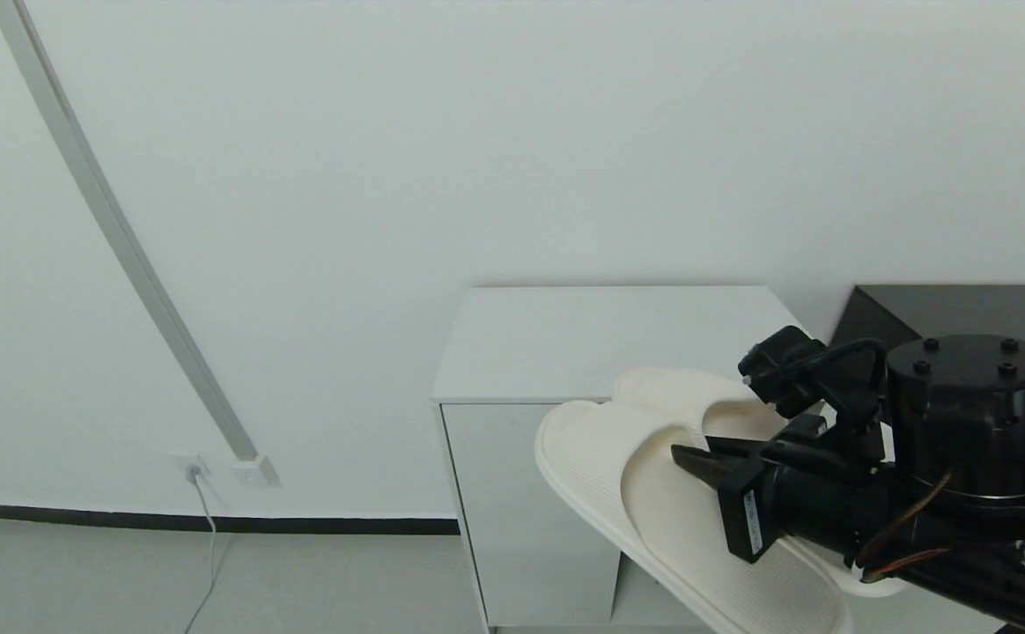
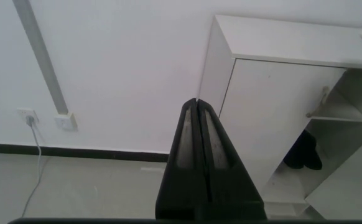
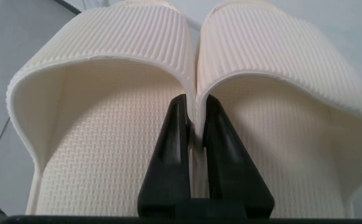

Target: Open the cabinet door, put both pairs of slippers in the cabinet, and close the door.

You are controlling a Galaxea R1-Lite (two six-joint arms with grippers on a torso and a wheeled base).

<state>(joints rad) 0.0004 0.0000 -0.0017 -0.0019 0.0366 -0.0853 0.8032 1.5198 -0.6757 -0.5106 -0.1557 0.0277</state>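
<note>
Ribbed, cloth-like cream uppers and finely embossed matt insoles on the slippers [image 3: 131, 62], smooth black plastic with a faint sheen on the right gripper [image 3: 195, 101], smooth matt white board on the cabinet [image 1: 600, 339], matt paint on the wall [image 1: 477, 132], and smooth, slightly sheened grey flooring [image 1: 81, 581].

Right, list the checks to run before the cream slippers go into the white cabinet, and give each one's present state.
1. Hold: right gripper is shut on the adjoining inner edges of the cream ribbed slippers: ok.
2. Access: white box-shaped cabinet stands open, with its inner shelf showing: ok.
3. Free room beside the dark shape below that shelf: cannot tell.
4. Left gripper is shut, empty and apart from the cabinet: ok.
</note>
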